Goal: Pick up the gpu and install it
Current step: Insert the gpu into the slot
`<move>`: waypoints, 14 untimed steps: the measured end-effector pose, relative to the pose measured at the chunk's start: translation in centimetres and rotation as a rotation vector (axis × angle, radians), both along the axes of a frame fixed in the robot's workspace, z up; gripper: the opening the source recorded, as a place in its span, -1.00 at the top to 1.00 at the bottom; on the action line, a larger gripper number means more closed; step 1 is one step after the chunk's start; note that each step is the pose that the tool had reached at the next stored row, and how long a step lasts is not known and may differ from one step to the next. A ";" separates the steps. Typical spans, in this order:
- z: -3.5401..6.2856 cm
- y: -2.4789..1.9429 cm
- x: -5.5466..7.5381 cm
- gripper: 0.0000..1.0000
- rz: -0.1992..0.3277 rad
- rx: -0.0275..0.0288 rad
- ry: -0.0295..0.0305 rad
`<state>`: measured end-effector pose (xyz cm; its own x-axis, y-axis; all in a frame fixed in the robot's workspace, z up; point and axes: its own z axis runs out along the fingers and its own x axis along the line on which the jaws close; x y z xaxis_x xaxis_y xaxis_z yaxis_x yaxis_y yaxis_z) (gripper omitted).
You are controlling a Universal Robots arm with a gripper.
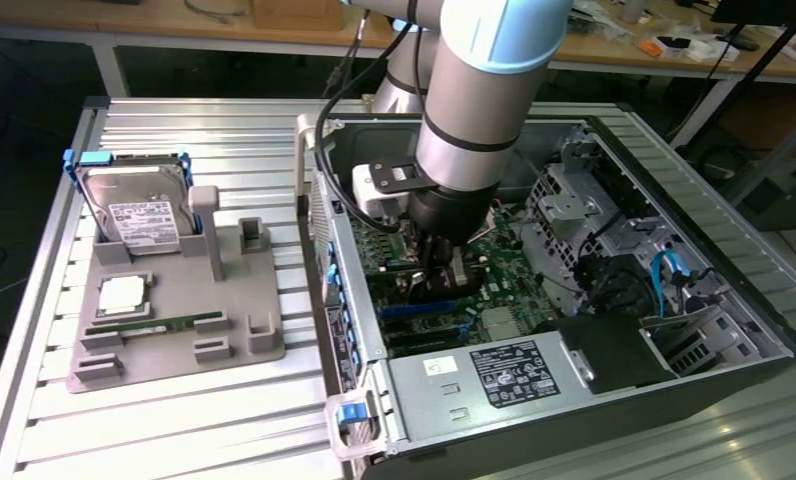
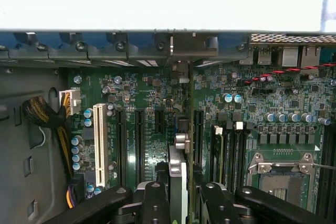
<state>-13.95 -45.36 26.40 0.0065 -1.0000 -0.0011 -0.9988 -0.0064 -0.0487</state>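
Currently listed, innermost first. Fingers [image 2: 156, 205]: pinching the gpu [image 2: 177, 174] edge-on, so its connector edge points down at the board. Gripper [image 2: 181, 205]: vertical at the centre of the exterior view, reaching into the open computer case [image 1: 758, 330]. Held gpu: over the motherboard [image 2: 152, 156], lined up alongside the black expansion slots [image 2: 139, 140]; contact cannot be told. Hard drive [image 1: 138, 215], RAM stick [image 1: 151, 325]: parked in the grey holder [image 1: 258, 345], exterior view's left.
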 end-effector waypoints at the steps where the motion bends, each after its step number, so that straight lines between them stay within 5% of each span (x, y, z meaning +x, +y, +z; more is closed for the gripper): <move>1: -0.03 0.00 0.0 0.44 0.000 0.0001 0.0000; 14: -0.29 0.00 0.0 0.44 0.000 -0.0001 0.0002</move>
